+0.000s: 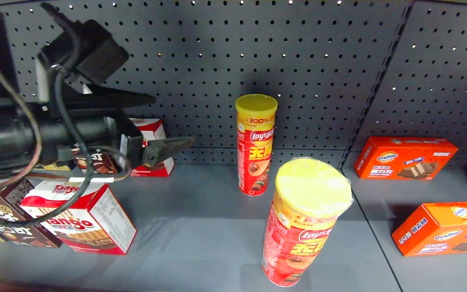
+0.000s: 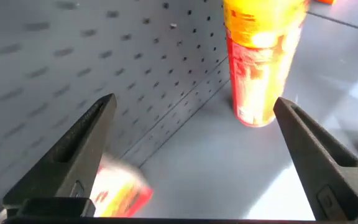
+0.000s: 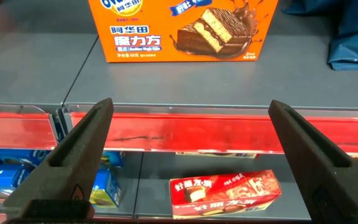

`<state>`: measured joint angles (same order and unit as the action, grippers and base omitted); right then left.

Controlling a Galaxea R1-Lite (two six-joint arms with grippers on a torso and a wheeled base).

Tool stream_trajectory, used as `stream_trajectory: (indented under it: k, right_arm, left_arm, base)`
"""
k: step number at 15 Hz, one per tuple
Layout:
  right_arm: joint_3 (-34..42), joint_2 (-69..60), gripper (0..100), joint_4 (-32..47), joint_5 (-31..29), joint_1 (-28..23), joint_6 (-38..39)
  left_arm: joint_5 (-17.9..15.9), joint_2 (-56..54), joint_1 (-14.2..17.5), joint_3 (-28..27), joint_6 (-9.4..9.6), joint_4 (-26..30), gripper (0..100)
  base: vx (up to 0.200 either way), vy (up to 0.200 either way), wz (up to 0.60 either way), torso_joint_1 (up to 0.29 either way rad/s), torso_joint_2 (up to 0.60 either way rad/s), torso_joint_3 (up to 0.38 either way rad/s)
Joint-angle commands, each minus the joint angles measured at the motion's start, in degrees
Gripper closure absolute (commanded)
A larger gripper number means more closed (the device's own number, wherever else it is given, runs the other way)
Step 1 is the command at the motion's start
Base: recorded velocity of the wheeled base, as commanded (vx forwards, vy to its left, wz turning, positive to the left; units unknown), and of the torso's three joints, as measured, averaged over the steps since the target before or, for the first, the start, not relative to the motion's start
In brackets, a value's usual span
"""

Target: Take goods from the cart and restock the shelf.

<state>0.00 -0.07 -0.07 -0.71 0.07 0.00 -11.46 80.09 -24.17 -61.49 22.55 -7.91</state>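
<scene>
with left gripper (image 1: 172, 120) spread wide and empty near the pegboard (image 1: 298, 61), rear chips can (image 1: 255, 144) upright off to its right.

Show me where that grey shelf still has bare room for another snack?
The widest bare stretch of shelf lies between the wafer box and the two chip cans, the rear can and the front can. The left end is crowded with boxes near the open left tool.

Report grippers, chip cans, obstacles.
Left gripper, right gripper: jaws open, empty. Far chip can, near chip can upright on shelf. Wafer box near left gripper.
</scene>
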Motion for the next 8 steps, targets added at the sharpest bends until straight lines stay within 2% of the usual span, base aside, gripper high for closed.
stream_trajectory:
  k: [1, 3, 5, 6, 7, 8]
  right_arm:
    - [0.0, 0.1, 0, 0.0, 0.0, 0.0, 0.0]
    - [0.0, 0.1, 0, 0.0, 1.2, 0.0, -0.4]
    - [-1.3, 0.7, 0, -0.5, 2.4, 0.0, -0.7]
    - [-14.9, 9.4, 0, -0.9, 1.8, 0.8, 0.4]
    - [-24.3, 22.6, 0, 0.0, 2.6, 2.2, 3.6]
    - [-25.5, 23.9, 0, -0.3, 3.5, 3.2, 4.0]
  left_arm:
    - [4.0, -12.9, -0.8, 10.7, 0.56, 0.0, 0]
    - [8.6, -17.3, -1.0, 14.6, 2.41, 0.0, 0]
    - [11.3, -19.5, -1.0, 16.0, 2.41, 0.0, 0]
    - [12.6, -20.0, -0.9, 15.9, 2.32, -0.1, 0]
    - [12.9, -20.0, -1.0, 15.9, 2.23, 0.0, 0]
    - [13.0, -19.9, -1.1, 16.0, 2.23, -0.2, 0]
  base:
    - [0.0, 0.0, 0.0, 0.0, 0.0, 0.0]
    - [0.0, 0.0, 0.0, 0.0, 0.0, 0.0]
    - [0.0, 0.0, 0.0, 0.0, 0.0, 0.0]
    - [0.0, 0.0, 0.0, 0.0, 0.0, 0.0]
    - [0.0, 0.0, 0.0, 0.0, 0.0, 0.0]
    - [0.0, 0.0, 0.0, 0.0, 0.0, 0.0]
